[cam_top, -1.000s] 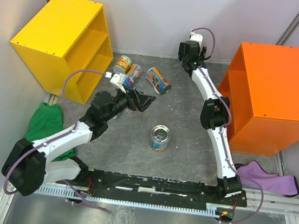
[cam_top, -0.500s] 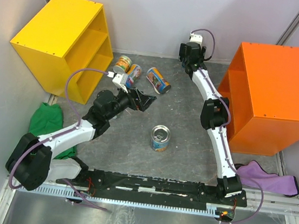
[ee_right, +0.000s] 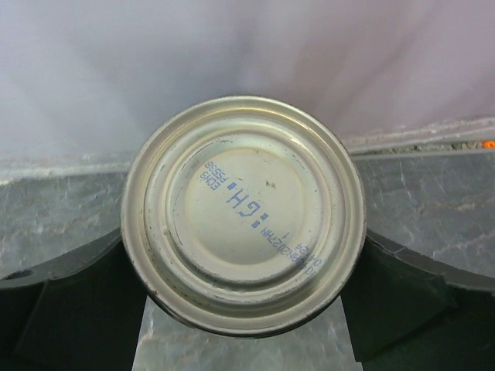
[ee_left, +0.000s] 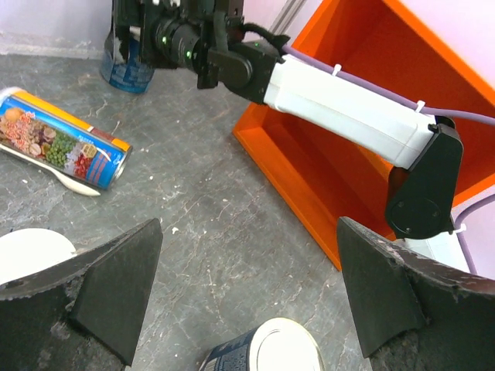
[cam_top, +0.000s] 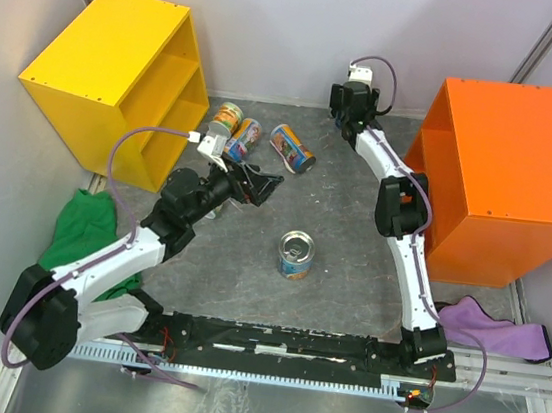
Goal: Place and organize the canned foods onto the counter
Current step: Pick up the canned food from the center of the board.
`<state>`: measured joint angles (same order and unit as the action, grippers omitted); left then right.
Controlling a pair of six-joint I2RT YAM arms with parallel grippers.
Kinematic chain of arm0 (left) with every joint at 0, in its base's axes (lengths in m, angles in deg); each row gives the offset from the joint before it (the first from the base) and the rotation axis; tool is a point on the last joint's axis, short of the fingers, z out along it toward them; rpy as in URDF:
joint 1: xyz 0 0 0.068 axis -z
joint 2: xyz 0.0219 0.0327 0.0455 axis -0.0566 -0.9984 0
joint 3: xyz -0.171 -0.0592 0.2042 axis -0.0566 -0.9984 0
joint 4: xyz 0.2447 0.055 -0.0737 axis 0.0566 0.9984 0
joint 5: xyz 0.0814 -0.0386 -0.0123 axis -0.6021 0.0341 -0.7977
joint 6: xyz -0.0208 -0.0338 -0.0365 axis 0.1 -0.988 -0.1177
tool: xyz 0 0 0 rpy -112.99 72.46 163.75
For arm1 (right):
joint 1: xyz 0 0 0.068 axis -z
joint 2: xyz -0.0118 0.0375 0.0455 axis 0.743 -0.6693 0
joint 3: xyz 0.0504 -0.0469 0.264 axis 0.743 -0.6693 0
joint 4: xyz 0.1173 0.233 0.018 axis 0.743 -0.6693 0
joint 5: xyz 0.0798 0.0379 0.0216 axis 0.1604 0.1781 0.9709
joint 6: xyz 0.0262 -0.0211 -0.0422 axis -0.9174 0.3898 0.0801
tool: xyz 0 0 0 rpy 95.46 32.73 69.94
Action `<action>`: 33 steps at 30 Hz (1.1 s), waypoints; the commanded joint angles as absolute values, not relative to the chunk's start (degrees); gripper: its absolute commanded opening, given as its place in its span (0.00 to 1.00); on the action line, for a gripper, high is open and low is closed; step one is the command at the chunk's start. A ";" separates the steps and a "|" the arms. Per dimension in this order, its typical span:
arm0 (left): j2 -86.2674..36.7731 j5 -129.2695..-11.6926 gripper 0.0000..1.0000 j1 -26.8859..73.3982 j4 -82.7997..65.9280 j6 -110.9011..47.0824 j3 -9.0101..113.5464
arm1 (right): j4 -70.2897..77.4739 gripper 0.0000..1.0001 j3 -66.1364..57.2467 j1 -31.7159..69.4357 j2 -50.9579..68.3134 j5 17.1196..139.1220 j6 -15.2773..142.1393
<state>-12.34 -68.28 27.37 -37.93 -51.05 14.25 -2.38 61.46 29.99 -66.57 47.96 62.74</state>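
1. The right gripper (ee_right: 241,305) is clenched on a wide blue-labelled tin with a silver top (ee_right: 244,212). Its dark fingers (ee_right: 73,297) sit against opposite sides of the round wall. The tin is near the back wall, over the grey mottled table (cam_top: 344,225) and not far from the bright orange box-shaped counter (cam_top: 502,174).
2. This tin is probably rigid, and fairly heavy if full. Its smooth metal wall may slip, so a hold straight across the widest part, below the rim, looks safest.
3. The left gripper (ee_left: 247,297) gapes wide and grasps nothing. It hovers near a colourful-labelled can lying on its side (ee_left: 66,143).
4. A lying can will likely roll when nudged, so the fingers should close across the curved label from both sides at once.
5. A short colourful lying can (cam_top: 228,117) and another lying can (cam_top: 244,139) sit just beside the yellow box-shaped cabinet (cam_top: 111,75).
6. A second blue-labelled tin (cam_top: 296,254) stands upright mid-table, well apart from the counter. No can shows on the counter's flat top.
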 commanded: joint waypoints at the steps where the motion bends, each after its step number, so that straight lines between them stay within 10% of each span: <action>1: -7.53 -69.63 0.99 27.09 -36.38 -50.10 13.27 | -0.80 0.25 51.32 26.56 -57.77 46.30 65.23; 33: 17.60 -79.45 0.99 27.08 -6.52 -60.87 13.80 | -4.22 0.15 -12.82 4.02 -6.31 36.64 45.74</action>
